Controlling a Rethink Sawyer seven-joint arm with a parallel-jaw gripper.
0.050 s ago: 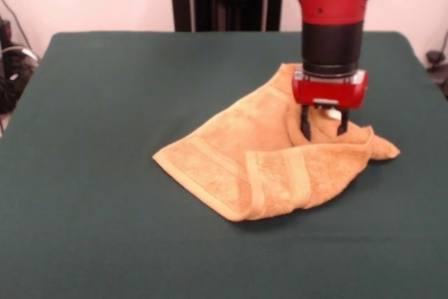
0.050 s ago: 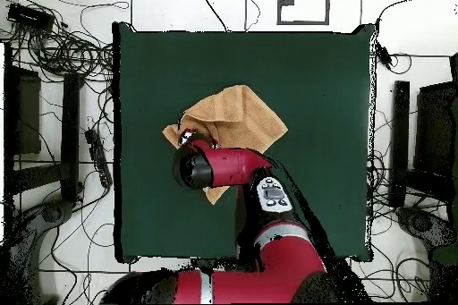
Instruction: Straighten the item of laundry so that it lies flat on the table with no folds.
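My claw (image 1: 324, 128) sits fully open, tips straddling a ridge of the towel (image 1: 262, 162), gripping nothing yet. Towel lies folded mid-worktop (image 1: 105, 103); the bulk spreads toward the camera's left.

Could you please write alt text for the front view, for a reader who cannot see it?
A red and black robot arm lowers its claw, fingers apart, onto a rumpled golden-orange towel on a dark green table. The near part of the towel is folded over, so it is not yet flat.
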